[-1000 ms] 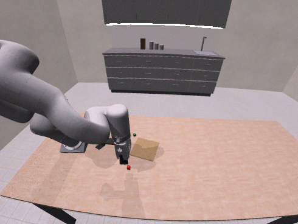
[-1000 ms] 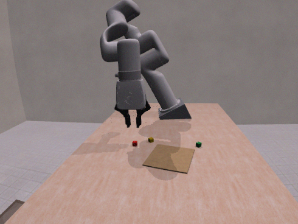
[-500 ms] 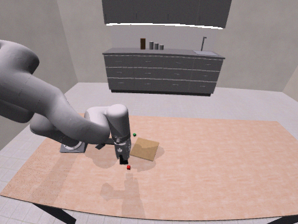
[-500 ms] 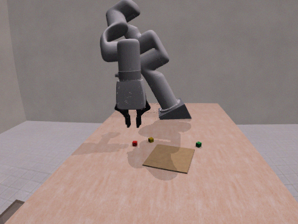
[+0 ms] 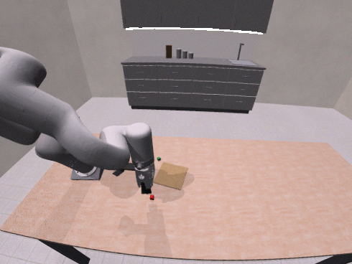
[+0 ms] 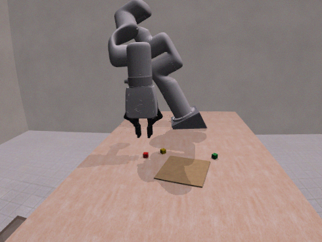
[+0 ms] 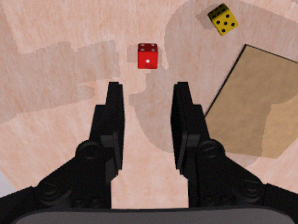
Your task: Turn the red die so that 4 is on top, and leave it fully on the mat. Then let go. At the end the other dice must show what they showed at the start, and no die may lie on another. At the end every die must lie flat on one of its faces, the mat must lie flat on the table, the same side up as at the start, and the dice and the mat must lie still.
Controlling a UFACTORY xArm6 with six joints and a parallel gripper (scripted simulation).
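Note:
The red die (image 5: 151, 197) (image 6: 145, 154) (image 7: 147, 56) lies on the bare table top, off the mat, to the left of it in the exterior view. The brown square mat (image 5: 172, 176) (image 6: 184, 171) (image 7: 260, 110) lies flat on the table. My gripper (image 5: 146, 191) (image 6: 143, 134) (image 7: 147, 100) hangs above the table, near the red die and a little short of it. Its fingers point down, narrowed to a small gap with nothing between them. A yellow die (image 6: 163, 150) (image 7: 222, 19) lies near the mat's corner. A green die (image 5: 158, 158) (image 6: 214, 156) lies beyond the mat.
The arm's base (image 5: 86, 173) (image 6: 187, 121) stands on the wooden table (image 5: 251, 197) behind the dice. The arm hides the yellow die in the top view. A grey counter (image 5: 194, 86) stands far back against the wall.

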